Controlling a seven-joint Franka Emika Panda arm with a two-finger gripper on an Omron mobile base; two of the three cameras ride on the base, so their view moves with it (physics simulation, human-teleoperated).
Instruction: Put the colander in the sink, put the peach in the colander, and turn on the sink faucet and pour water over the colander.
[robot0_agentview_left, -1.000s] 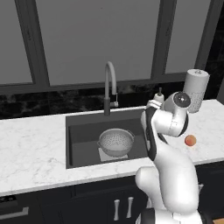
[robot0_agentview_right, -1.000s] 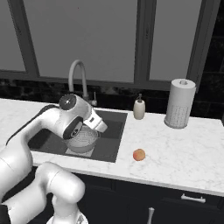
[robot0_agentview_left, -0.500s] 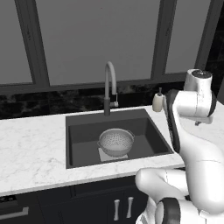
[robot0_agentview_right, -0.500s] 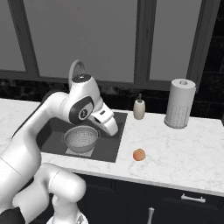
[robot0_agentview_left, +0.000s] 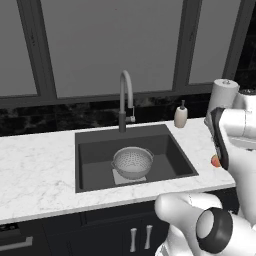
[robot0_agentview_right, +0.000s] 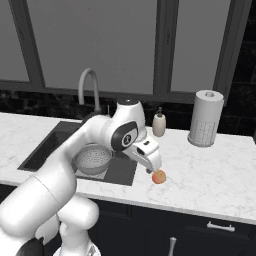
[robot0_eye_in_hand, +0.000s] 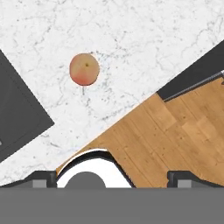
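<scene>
The silvery perforated colander (robot0_agentview_left: 132, 162) (robot0_agentview_right: 93, 158) sits upright in the dark sink (robot0_agentview_left: 165, 150) (robot0_agentview_right: 50, 145), over the drain plate. On the white marble to the right of the sink lies the small red-orange peach (robot0_agentview_right: 158, 177) (robot0_eye_in_hand: 84, 69), half hidden by my arm in the left base view (robot0_agentview_left: 215, 161). My gripper (robot0_agentview_right: 152, 168) (robot0_eye_in_hand: 112, 177) hovers just above the peach, slightly to its sink side, open and holding nothing. The gooseneck faucet (robot0_agentview_left: 125, 97) (robot0_agentview_right: 88, 89) rises behind the sink, and no water shows.
A soap dispenser (robot0_agentview_right: 159, 123) (robot0_agentview_left: 180, 116) and a paper towel roll (robot0_agentview_right: 205, 118) (robot0_agentview_left: 223, 94) stand at the back right of the counter. The counter's front edge lies close to the peach, with wooden floor (robot0_eye_in_hand: 175, 127) below it.
My arm has swung from over the sink to the right and come down over the counter by the peach. The colander stays in the sink.
</scene>
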